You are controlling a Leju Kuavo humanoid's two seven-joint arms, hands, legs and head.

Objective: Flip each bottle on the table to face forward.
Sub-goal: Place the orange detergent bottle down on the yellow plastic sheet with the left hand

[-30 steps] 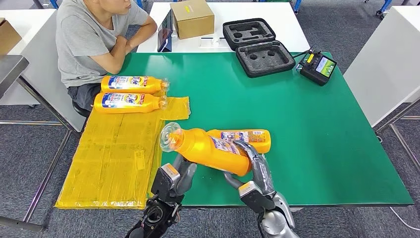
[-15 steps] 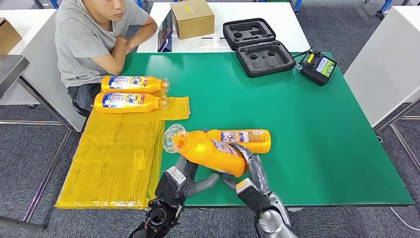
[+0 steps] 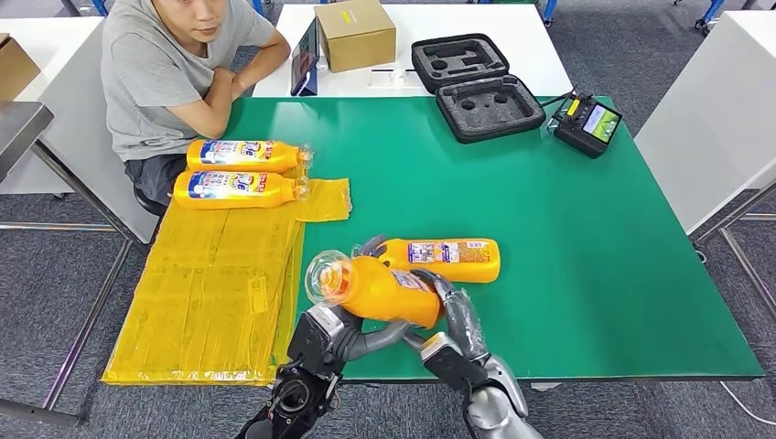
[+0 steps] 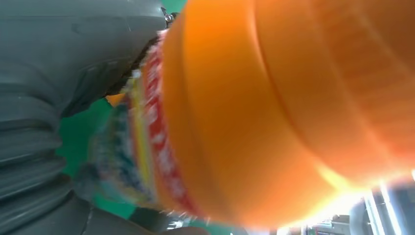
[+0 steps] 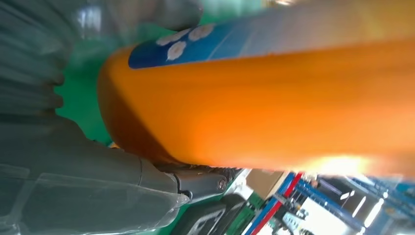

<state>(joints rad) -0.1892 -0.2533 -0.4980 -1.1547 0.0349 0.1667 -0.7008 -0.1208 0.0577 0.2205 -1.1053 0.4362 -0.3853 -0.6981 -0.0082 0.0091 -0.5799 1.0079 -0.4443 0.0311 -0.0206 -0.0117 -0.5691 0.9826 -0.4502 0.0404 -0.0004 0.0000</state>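
Observation:
An orange bottle (image 3: 382, 289) with a clear cap (image 3: 328, 277) is held tilted above the green table's (image 3: 567, 238) front edge, cap toward the left. My right hand (image 3: 458, 322) grips its base end, fingers over the top. My left hand (image 3: 343, 334) holds it from below near the neck. Up close, the bottle (image 4: 293, 98) presses against my left hand (image 4: 49, 122), and its label side (image 5: 274, 98) lies across my right hand (image 5: 73, 181). A second orange bottle (image 3: 448, 259) lies on the table just behind. Two more bottles (image 3: 242, 155) (image 3: 240, 189) lie at the left edge, labels up.
A yellow plastic sheet (image 3: 210, 293) lies on the table's left side. A person (image 3: 174, 73) sits at the far left corner. At the back stand an open black case (image 3: 476, 87), a controller (image 3: 587, 123) and a cardboard box (image 3: 355, 33).
The held bottle has come down and nearer the front edge, tilting more. My left hand's fingers have spread under it, and my right hand has lowered with it.

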